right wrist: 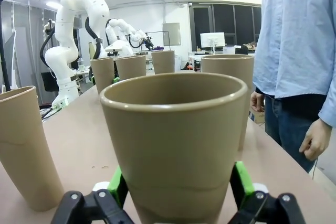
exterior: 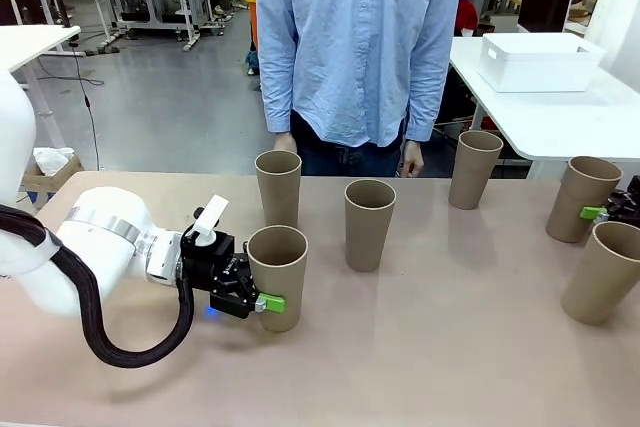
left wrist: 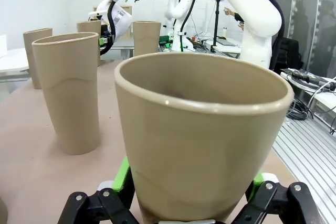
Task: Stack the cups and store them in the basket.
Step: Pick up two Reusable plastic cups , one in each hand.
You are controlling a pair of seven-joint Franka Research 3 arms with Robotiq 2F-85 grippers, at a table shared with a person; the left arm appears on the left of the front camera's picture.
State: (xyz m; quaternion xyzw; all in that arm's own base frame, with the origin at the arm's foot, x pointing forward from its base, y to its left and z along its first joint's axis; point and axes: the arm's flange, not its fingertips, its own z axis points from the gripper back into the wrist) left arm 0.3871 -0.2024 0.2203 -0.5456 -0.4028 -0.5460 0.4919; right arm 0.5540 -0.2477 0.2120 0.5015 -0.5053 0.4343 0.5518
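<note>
Six tan cups stand on the brown table. My left gripper (exterior: 262, 297) is shut on the nearest left cup (exterior: 277, 272), its green pads pressed to both sides low on the cup (left wrist: 199, 129). At the far right edge, my right gripper (exterior: 612, 211) is shut on another cup (exterior: 582, 197), which looms large in the right wrist view (right wrist: 176, 135) between the pads. Loose cups stand at the back left (exterior: 278, 185), the middle (exterior: 369, 223) and the back right (exterior: 474, 168). One more stands at the right edge (exterior: 603, 272). The white basket (exterior: 540, 62) sits on the white table behind.
A person in a blue shirt stands at the far side of the table, hands (exterior: 410, 159) hanging at the edge. The front of the table (exterior: 420, 367) is bare. The basket's table (exterior: 560, 117) is apart from ours, beyond the right rear corner.
</note>
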